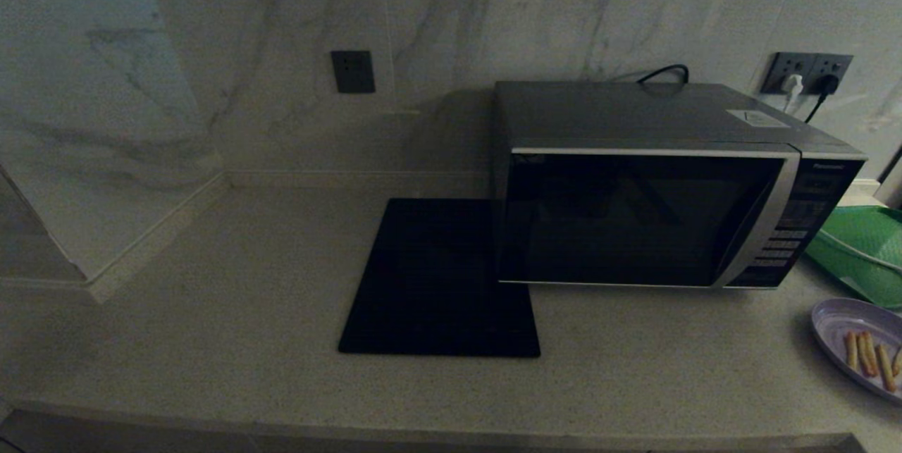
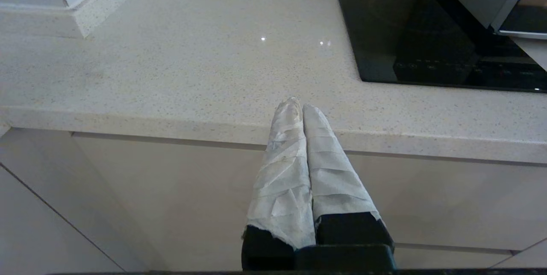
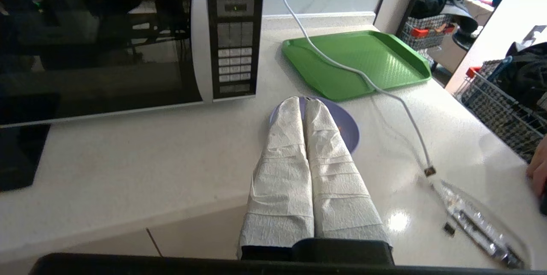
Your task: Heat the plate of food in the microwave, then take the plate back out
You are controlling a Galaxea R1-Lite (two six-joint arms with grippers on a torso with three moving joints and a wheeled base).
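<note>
The microwave (image 1: 648, 217) stands with its door closed, the plate of food (image 1: 856, 340) lies on the counter (image 1: 246, 312) in front of its button-panel corner, the right gripper (image 3: 304, 103) hangs in front of this plate with fingers pressed together, holding nothing, and the left gripper (image 2: 298, 104), also pressed together, is far from it at the counter edge.

Head cam high, looks down at pale speckled stone counter (image 1: 246, 340). Left wrist cam low, before counter edge, facing flat black glass cooktop (image 2: 427, 31). Right wrist cam nearer, above counter. All share boxy dark grey microwave (image 1: 655, 213).
</note>
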